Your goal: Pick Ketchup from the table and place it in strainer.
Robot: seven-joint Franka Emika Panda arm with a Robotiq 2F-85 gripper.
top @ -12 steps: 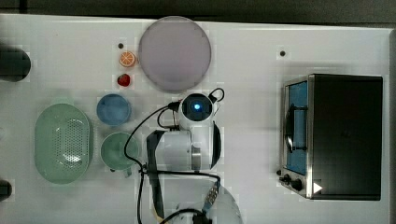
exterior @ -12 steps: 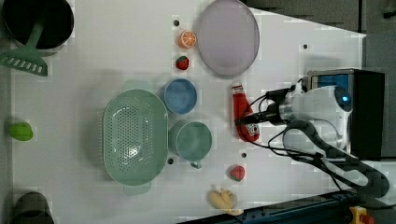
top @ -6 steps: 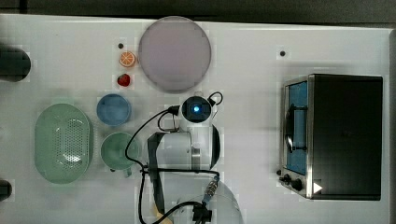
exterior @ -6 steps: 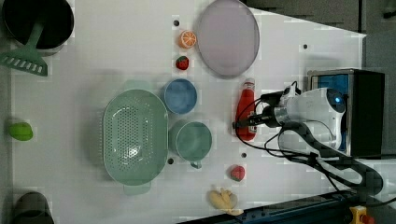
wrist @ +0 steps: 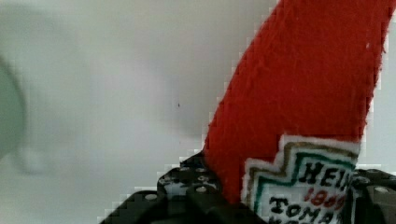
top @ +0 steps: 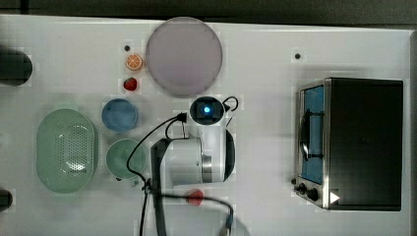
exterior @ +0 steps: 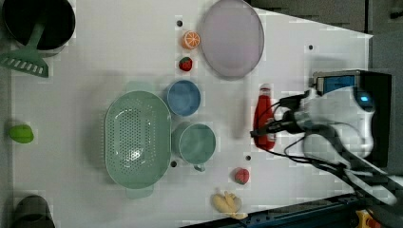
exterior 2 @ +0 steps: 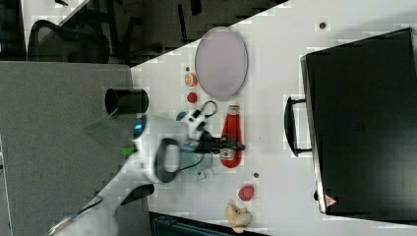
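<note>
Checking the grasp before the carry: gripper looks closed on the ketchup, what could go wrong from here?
1. The gripper holds the ketchup near its label end, away from the cap, so the long body may swing or slip.
2. The green cup and blue bowl sit between the bottle and the strainer; a low carry could clip them.
3. A release near the strainer's rim could tip the bottle out.

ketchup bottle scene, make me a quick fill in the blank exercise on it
1. The gripper is shut on the ____ bottle.
2. The ketchup has a white label near its base and a ____ body.
3. In the left view, the blue bowl sits between the strainer and the ____ plate.
4. The strainer's bottom is ____ with small holes.

Missing words: ketchup; red; purple; perforated
</note>
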